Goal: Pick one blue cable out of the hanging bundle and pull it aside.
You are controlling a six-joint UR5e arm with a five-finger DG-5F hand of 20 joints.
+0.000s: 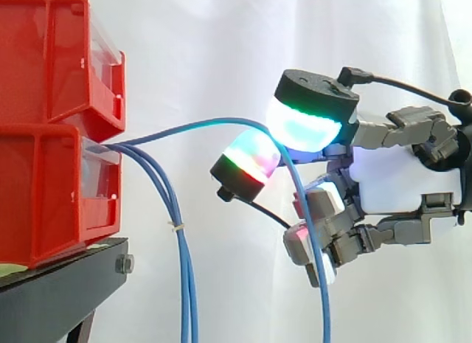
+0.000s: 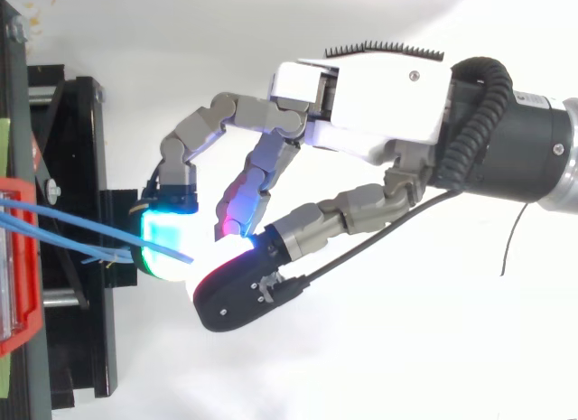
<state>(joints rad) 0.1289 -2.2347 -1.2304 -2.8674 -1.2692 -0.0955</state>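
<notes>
Several blue cables come out between the two red bins and hang as a bundle, tied with a small band. One blue cable leaves the bundle, arcs rightward to my hand and drops below it. The cable runs between a glowing green-white fingertip pad and a red-green one, where the curled fingers pinch it. From above, the cable stretches from the bin edge to the hand, ending under the glowing pads.
The red bins stand stacked on a black stand at the left; from above, the bin edge and stand lie along the left side. A white curtain hangs behind.
</notes>
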